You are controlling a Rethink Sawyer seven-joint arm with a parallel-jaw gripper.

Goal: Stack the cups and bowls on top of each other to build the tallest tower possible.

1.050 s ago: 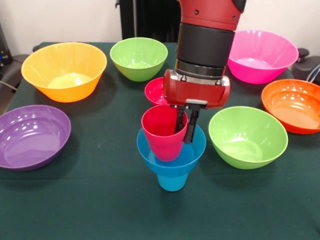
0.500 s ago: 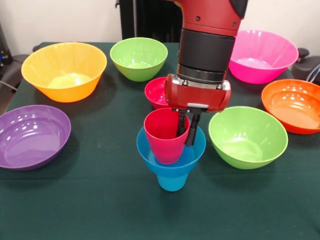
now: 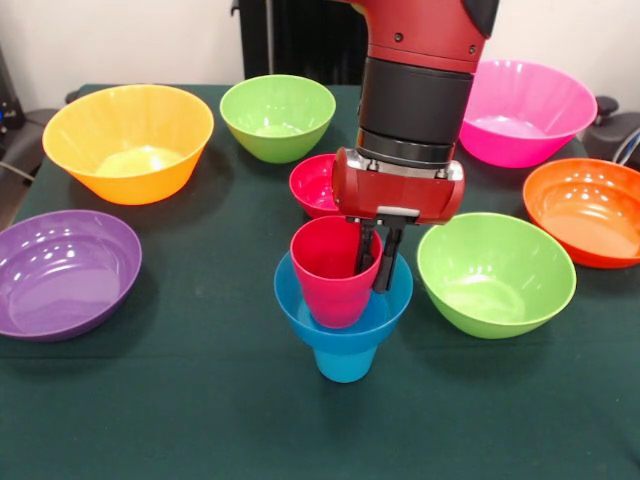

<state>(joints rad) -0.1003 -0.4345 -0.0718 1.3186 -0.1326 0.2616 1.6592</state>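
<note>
The tower stands mid-table: a sky-blue cup [image 3: 344,362] carries the small blue bowl [image 3: 292,303], and the red cup [image 3: 328,278] sits in that bowl, tilted slightly. My gripper [image 3: 372,272] comes straight down over the red cup's right side. It is shut on the cup's wall, with one finger inside and one outside. Just behind the tower, partly hidden by the gripper body, lies the small red bowl [image 3: 311,186].
Larger bowls ring the tower. On the left are a yellow-orange bowl [image 3: 128,140] and a purple bowl [image 3: 62,272]. One lime green bowl [image 3: 277,117] is at the back and another lime green bowl [image 3: 495,275] is close on the right. Further right are a pink bowl [image 3: 525,110] and an orange bowl [image 3: 585,210].
The gripper and the red cup have shifted slightly right and down. The cup now stands more upright and sits deeper in the blue bowl.
</note>
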